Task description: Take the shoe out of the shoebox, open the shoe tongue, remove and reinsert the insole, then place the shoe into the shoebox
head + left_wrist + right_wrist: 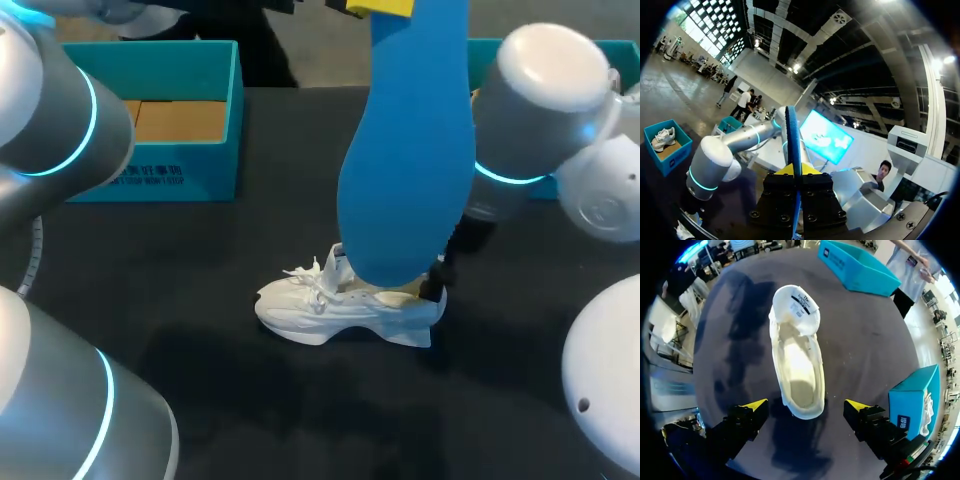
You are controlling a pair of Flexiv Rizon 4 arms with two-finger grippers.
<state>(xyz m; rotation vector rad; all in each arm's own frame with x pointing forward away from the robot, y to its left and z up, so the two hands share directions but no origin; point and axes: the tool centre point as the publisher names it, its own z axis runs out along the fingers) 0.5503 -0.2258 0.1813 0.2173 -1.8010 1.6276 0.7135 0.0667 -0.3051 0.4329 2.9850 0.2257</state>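
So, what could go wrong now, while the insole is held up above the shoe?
1. The left gripper is shut on only one end of the blue insole. The long free part may swing or bend and miss the opening of the shoe.
2. The right gripper is open over the heel end and does not grip it, so the shoe may slide or tip when the insole pushes in.

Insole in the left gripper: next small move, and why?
Probably keep the left gripper still so the blue insole stays up clear of the shoe. The insole sticks out about level, high above the white shoe, clamped at one end; the shoe's tongue is folded forward, its inside bare, and the right gripper stands open either side of the heel.
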